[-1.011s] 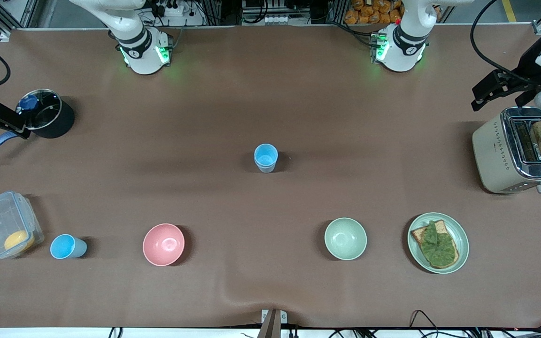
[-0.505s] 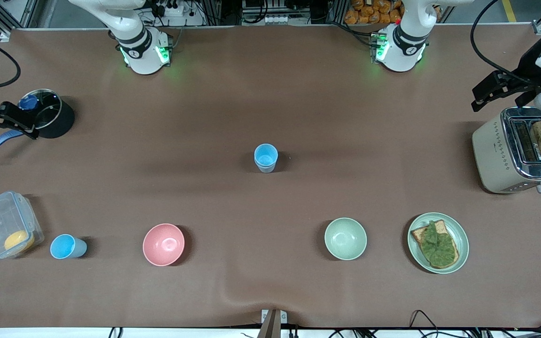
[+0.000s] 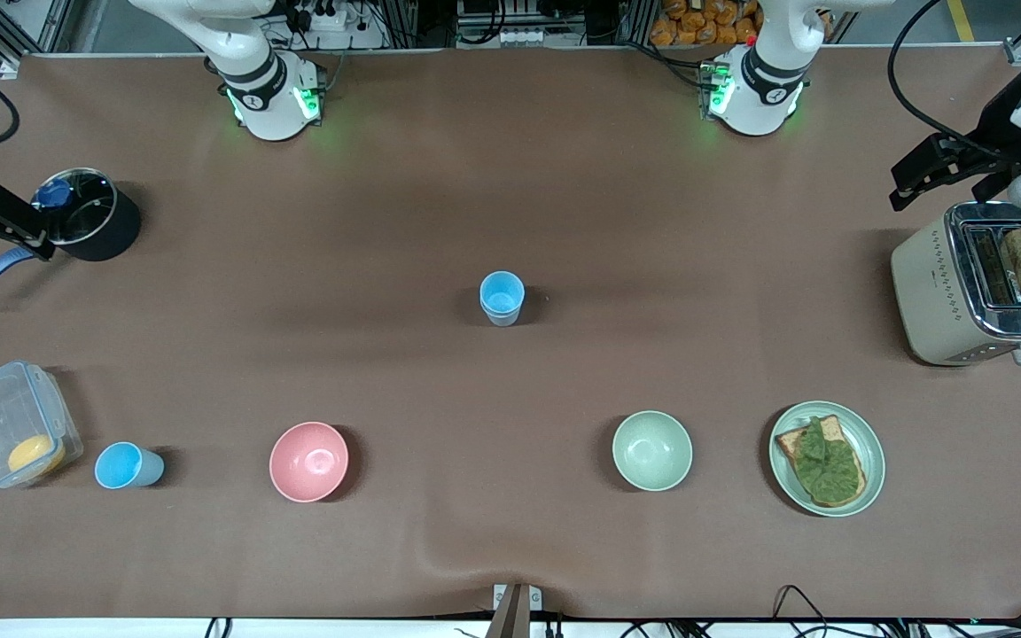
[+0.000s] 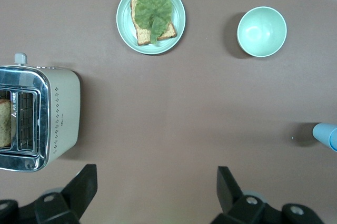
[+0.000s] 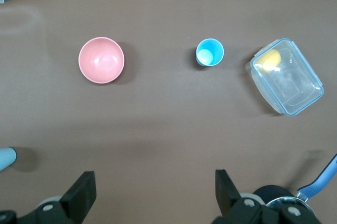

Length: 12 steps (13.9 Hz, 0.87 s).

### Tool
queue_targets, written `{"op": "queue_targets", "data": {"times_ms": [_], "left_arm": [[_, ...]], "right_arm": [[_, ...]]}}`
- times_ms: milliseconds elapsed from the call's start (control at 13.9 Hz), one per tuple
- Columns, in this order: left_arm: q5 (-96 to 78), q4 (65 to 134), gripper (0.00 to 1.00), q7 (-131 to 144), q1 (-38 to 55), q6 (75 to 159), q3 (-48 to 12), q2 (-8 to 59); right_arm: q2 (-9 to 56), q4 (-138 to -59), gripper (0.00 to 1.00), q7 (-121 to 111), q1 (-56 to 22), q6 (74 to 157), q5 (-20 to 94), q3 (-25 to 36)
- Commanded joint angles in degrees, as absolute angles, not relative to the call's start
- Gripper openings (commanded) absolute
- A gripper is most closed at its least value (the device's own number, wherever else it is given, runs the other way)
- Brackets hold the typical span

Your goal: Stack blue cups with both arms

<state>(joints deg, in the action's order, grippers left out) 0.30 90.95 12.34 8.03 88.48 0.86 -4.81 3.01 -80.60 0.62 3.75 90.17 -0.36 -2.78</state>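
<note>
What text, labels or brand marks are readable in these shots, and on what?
None can be read.
Toaster: only a pattern of small dots on its side, no words.
Arm bases: a small round dark mark on each, too small to read.
Orange packets past the table's edge: print too blurred to read.
Both blue cups, the bowls, plate and clear box show no print.
</note>
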Motion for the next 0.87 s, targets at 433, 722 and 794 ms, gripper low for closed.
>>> {"op": "queue_targets", "data": {"times_ms": [433,722,794], "left_arm": [[-0.2,90.1,1.00,13.3,7.6,87.5,0.5,-4.6],[-0.2,89.9,1.00,13.3,8.0,87.5,0.5,-4.7],[-0.2,89.9,1.00,13.3,8.2,87.5,0.4,-4.7]], "right_arm": [[2.4,-80.8,1.00,1.5,8.9,87.2,0.8,-2.7],[1.9,-81.2,1.00,5.1,8.5,84.1,0.8,-3.3],[1.6,-81.3,1.00,5.3,8.5,84.4,0.8,-3.3]]}}
